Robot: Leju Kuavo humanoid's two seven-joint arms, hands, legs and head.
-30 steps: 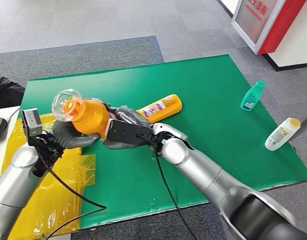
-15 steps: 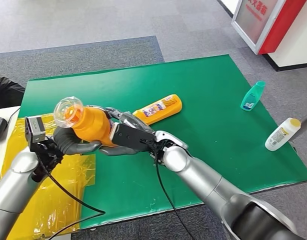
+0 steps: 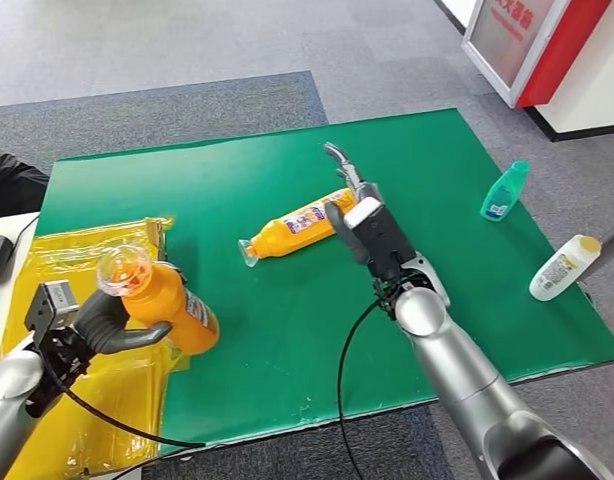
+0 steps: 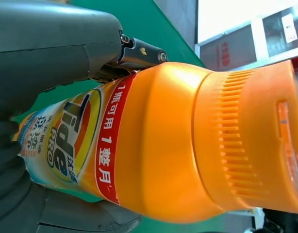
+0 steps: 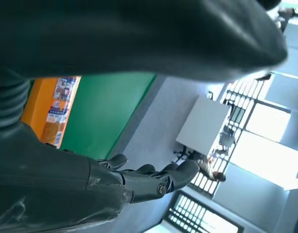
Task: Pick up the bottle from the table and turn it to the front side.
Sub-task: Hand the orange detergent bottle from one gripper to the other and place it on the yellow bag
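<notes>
An orange Tide bottle point(image 3: 168, 307) with a clear cap is held tilted in my left hand point(image 3: 108, 325), just above the near left edge of the green mat point(image 3: 440, 160). The left wrist view shows the bottle point(image 4: 158, 141) close up, its printed label facing the camera and my left hand point(image 4: 48, 48) wrapped around its body. My right hand point(image 3: 363, 222) is open with its fingers stretched out, raised over the right end of a second orange bottle point(image 3: 296, 227) that lies on the mat. In the right wrist view, my right hand point(image 5: 147, 179) holds nothing above that bottle point(image 5: 48, 107).
A teal bottle point(image 3: 506, 190) and a white bottle with a yellow cap point(image 3: 564, 268) lie near the mat's right edge. A yellow plastic sheet point(image 3: 93, 410) covers the near left corner. A red and white stand point(image 3: 545, 50) is on the floor at the far right.
My right hand let go of the Tide bottle and swung right, over the lying orange bottle. My left hand lowered the Tide bottle toward the near left.
</notes>
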